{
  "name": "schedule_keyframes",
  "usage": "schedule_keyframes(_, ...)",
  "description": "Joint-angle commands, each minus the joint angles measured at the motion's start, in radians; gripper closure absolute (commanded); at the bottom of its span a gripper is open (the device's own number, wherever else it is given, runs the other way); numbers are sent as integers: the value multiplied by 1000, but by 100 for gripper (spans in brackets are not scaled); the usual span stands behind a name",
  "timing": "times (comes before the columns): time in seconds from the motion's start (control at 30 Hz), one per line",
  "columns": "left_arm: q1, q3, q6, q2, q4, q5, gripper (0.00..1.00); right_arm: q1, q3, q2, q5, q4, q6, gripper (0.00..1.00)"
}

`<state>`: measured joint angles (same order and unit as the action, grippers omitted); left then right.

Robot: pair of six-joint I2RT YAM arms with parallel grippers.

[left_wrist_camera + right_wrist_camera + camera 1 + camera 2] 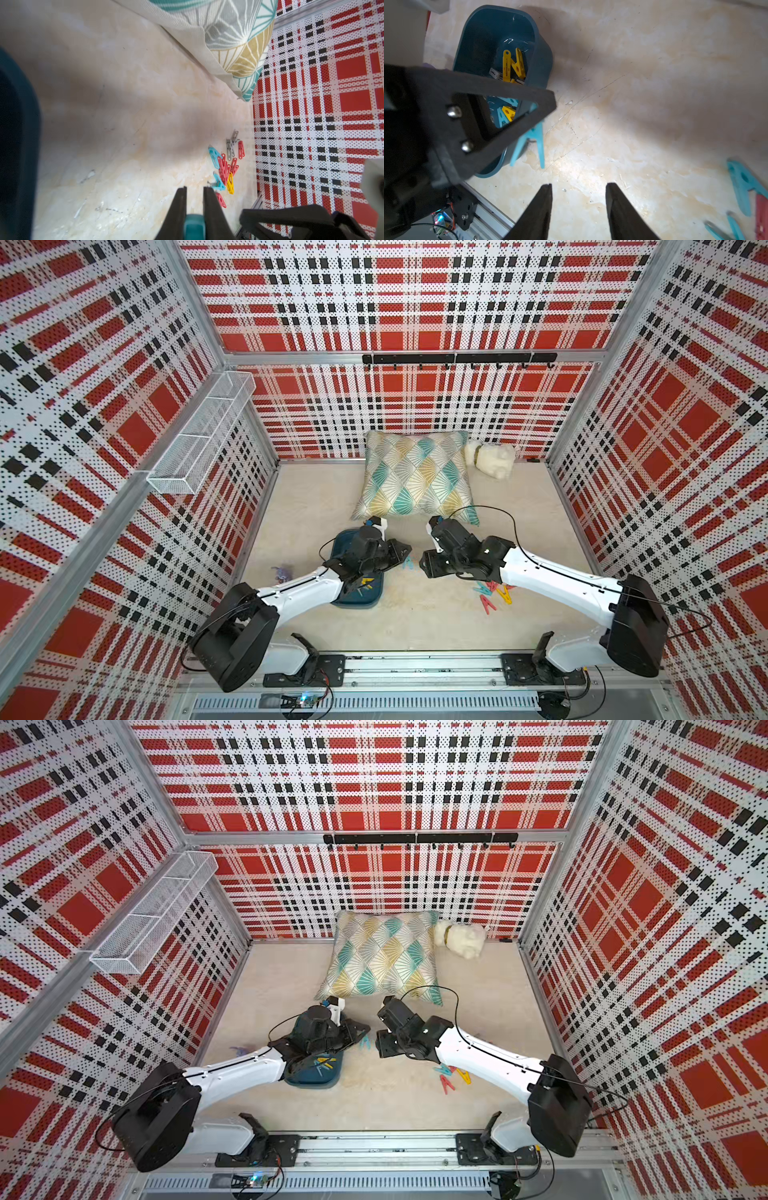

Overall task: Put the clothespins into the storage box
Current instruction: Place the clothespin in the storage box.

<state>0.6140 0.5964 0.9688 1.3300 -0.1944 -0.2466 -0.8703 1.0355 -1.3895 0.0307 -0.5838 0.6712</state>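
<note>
Hanging from the closed left gripper, a teal clothespin is held beside the storage box — not yet over it. The right gripper is seen open, empty. A short carry over the rim, then release, seems called for; other clothespins lie on the table.

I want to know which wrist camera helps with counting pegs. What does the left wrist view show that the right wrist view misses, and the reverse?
Only the left wrist view: the leaf-patterned fabric pillow, the red plaid wall and the whole loose pile of coloured plastic clothespins. Only the right wrist view: the inside of the dark teal plastic storage box, holding yellow, teal and grey pegs, and the open right gripper. Both: the left gripper shut on a teal plastic clothespin, and the beige floor.
</note>
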Motion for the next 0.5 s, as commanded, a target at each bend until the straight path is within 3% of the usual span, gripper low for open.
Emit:
schedule_keyframes(0.0, -45, -1, -72, -60, 99, 45, 98, 46, -35, 44, 89, -59, 13, 49)
schedule_keyframes(0.23, -142, 6, -192, -134, 279, 171, 97, 189, -140, 101, 144, -96, 73, 52)
schedule_keyframes(0.47, -178, 23, -287, -126, 374, 305, 93, 313, -248, 147, 133, -96, 90, 58)
